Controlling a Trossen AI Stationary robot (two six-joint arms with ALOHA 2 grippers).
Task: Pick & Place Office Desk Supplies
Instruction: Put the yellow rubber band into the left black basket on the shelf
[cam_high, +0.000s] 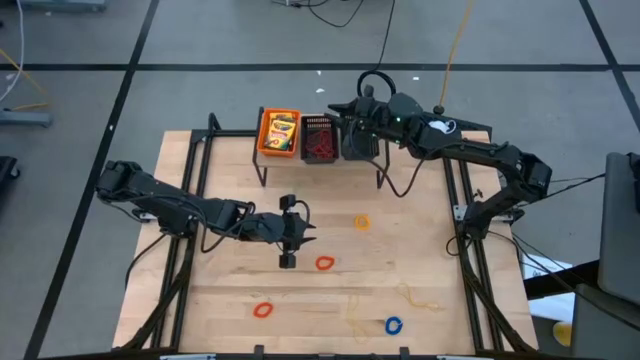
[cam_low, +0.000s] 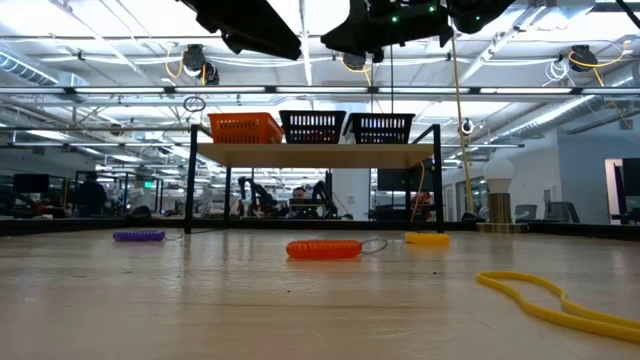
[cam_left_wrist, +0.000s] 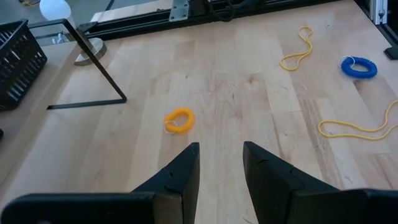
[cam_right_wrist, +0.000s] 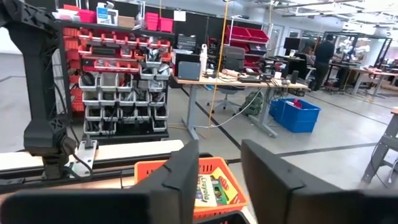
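The left pincer (cam_high: 300, 237) hovers open and empty mid-surface, judged between picks; nearest are the red ring (cam_high: 324, 263) at its 5 o'clock and orange ring (cam_high: 361, 222) at 3. The right pincer (cam_high: 345, 118), parted and empty, hangs over the black bins.

orange bin (cam_right_wrist: 211, 186): within the frame | contents partly hidden behind claw fingers

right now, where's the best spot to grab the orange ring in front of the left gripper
The orange ring lies flat on the wood with clear space around it. The left gripper is open just short of it. Probably best to come straight down from above, one finger inside the loop and one outside, pinching one side of the coil.
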